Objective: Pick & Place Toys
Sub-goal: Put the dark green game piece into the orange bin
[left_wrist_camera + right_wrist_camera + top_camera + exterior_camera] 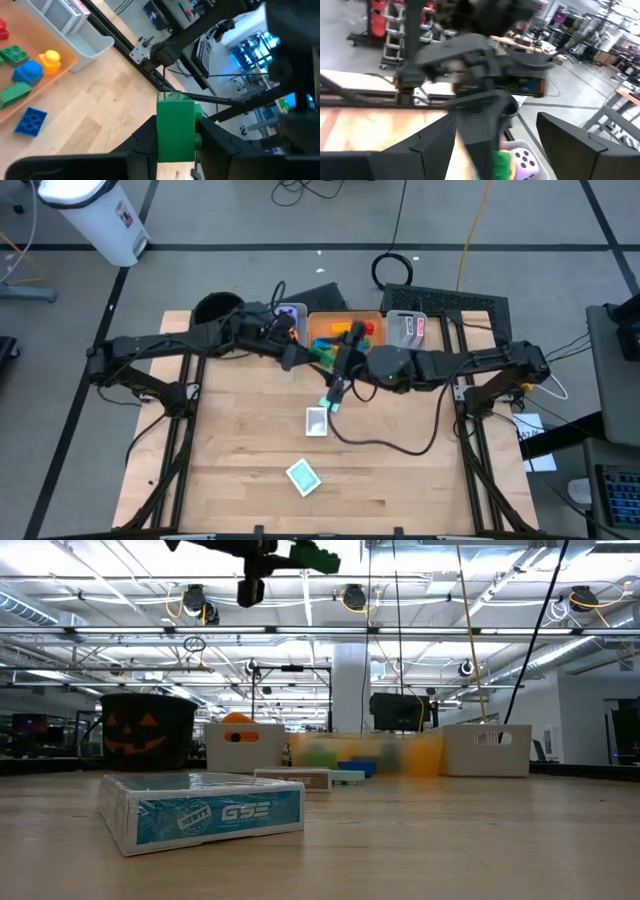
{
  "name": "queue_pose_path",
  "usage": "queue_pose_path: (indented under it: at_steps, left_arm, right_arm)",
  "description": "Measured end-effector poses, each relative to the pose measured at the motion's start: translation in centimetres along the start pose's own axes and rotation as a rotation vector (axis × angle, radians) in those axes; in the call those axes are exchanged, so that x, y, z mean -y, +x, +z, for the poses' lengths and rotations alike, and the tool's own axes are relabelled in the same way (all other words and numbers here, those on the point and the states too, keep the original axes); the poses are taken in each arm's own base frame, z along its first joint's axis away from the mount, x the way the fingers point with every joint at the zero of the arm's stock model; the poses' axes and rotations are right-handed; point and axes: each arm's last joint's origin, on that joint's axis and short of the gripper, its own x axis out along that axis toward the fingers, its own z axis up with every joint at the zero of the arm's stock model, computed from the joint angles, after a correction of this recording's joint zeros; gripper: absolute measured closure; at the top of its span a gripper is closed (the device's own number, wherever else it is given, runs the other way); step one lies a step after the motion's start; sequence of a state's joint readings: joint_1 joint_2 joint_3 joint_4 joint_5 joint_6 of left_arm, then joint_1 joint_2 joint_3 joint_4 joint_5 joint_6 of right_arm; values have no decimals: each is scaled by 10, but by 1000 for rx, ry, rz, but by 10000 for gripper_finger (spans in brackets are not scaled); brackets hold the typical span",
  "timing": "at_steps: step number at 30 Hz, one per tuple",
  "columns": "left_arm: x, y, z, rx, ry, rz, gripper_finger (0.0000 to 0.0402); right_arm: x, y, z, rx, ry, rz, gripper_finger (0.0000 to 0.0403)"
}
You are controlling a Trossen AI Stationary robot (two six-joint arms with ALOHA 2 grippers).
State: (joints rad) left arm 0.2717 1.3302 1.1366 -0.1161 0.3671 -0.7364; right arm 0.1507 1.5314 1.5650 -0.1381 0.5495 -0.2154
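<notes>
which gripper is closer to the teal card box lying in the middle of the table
Left. The right gripper hangs open well above the teal card box. The left gripper, shut on a green plastic brick, is a little lower, by the orange bin.

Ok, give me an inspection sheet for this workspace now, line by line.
Surface: wooden table, bare at the front.
Job's things: two card packs on the table; bricks in the orange bin; purple die.
Clutter: black pot, grey bin.
Grippers: left gripper shut on green brick; right gripper open, empty.
Cables: black cable across the table.
Surroundings: white container on the floor.
</notes>
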Motion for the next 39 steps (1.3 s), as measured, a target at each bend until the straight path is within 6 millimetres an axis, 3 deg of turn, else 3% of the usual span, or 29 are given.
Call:
queue_pose_path:
  at_steps: [4, 12, 19, 26, 34, 39]
  left_arm:
    - [-5, -1, 5, 6, -7, -4, 283]
    - [-10, -4, 12, 32, -23, -9, 306]
    - [-6, -4, 14, 50, -19, -50, 283]
    - [-6, -4, 14, 51, -23, -49, 306]
    - [-6, -4, 14, 50, -24, -49, 281]
    - [-6, -4, 15, 57, -23, -55, 301]
  right_arm:
    - [-9, -6, -3, -38, -45, 15, 138]
    - [-14, -2, -29, -156, -87, -118, 138]
    - [-16, 6, -44, -113, -47, -153, 138]
    - [-9, 12, -49, -108, -22, -181, 140]
    - [-2, 16, -51, -116, -1, -206, 193]
    - [-2, 16, -52, -125, -9, -200, 236]
